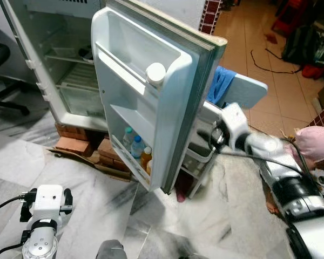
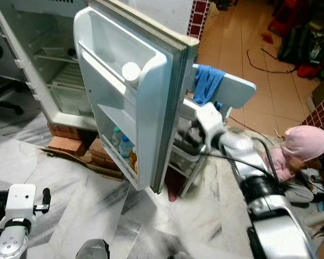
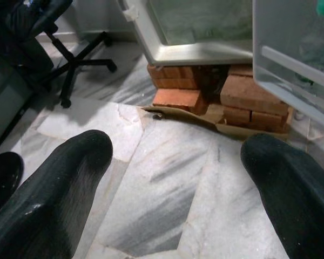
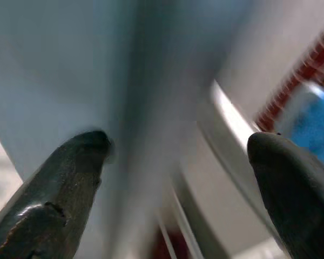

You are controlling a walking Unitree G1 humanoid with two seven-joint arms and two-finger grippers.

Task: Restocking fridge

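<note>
1. Grey-veined marble floor (image 1: pixel 151 216) runs under the fridge (image 1: pixel 54 65), which sits on red bricks (image 3: pixel 205 100) with cardboard tucked beneath; a person in a pink hood (image 2: pixel 308 143) sits near my right arm
2. As I judge it, restocking is partly done: the fridge door (image 1: pixel 167 108) stands open, a few bottles (image 1: pixel 136 147) sit in its lowest rack and a white cap (image 1: pixel 155 73) rests on the upper one, yet the inner shelves look nearly bare
3. My right gripper (image 4: pixel 178 151) is spread wide, one finger against the door's outer face, holding nothing
4. My left gripper (image 3: pixel 178 178) hangs low over the floor, fingers apart and empty
</note>
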